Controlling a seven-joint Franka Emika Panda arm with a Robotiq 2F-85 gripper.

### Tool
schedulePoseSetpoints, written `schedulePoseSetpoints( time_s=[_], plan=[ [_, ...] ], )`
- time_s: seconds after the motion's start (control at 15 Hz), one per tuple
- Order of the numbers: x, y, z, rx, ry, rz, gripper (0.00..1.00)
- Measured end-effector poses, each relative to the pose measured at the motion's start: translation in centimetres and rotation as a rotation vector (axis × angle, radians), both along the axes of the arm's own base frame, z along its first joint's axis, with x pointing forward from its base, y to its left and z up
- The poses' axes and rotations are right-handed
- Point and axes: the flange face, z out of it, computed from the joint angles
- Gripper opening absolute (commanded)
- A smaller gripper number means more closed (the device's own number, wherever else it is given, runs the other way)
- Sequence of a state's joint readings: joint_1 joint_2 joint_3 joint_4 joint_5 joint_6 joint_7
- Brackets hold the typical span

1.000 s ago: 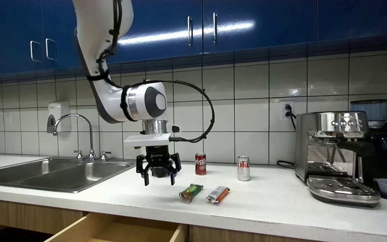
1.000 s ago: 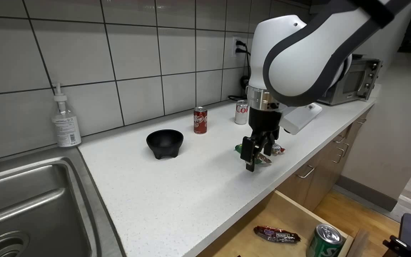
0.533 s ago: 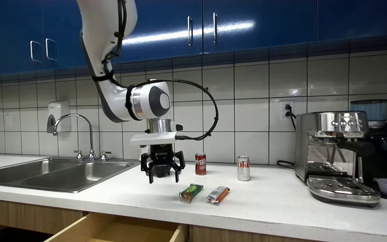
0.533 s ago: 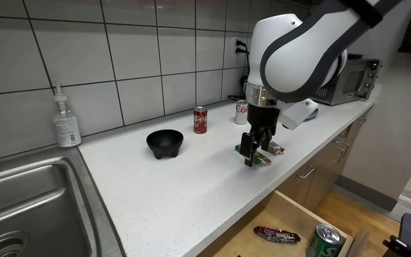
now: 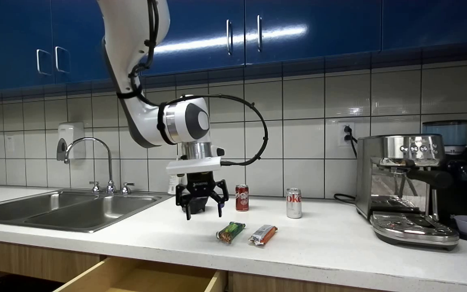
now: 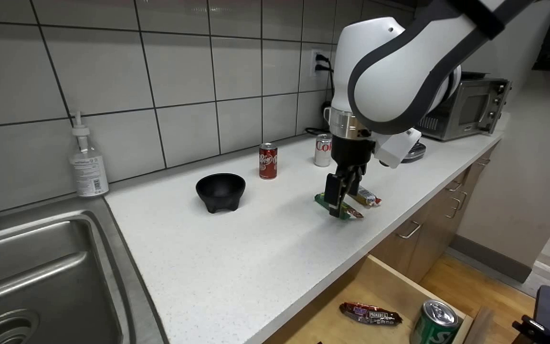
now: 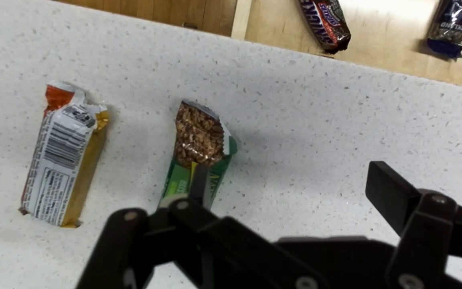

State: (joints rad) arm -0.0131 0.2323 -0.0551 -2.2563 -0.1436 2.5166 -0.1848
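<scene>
My gripper hangs above the white counter, fingers pointing down, open with nothing between them. A green granola bar packet lies nearest; in the wrist view one of my fingers overlaps its lower part, without visible contact. The other finger stands over bare counter to the right. Beside the green packet lies an orange and white bar packet. In both exterior views the two packets are on the counter near its front edge. Behind my gripper stands a black footed bowl, partly hidden in an exterior view.
A red can and a silver Coke can stand toward the wall. The open drawer below holds a Snickers, a green can and a dark Kirkland bar. A sink and a coffee machine flank the space.
The arm and open gripper have shifted toward the two packets, rightward in an exterior view, and slightly upward. The packets, cans and bowl have stayed put.
</scene>
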Motion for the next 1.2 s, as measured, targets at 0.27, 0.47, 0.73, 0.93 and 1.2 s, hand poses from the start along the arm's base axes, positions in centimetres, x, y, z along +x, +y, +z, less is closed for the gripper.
schedulePoseSetpoints(
  time_s=[0.27,0.47,0.73,0.93,1.2],
  plan=[
    [0.5,-1.5,-0.3,-0.024,0.003,0.006,1.0],
    [1.0,-3.5,-0.8,-0.027,0.007,-0.017,1.0],
    [1.7,-6.4,-1.3,-0.026,0.006,-0.053,1.0],
    [2.2,-7.9,-1.9,-0.017,0.008,-0.068,1.0],
    [3.4,-8.3,-3.2,0.009,0.013,-0.066,1.0]
  ],
)
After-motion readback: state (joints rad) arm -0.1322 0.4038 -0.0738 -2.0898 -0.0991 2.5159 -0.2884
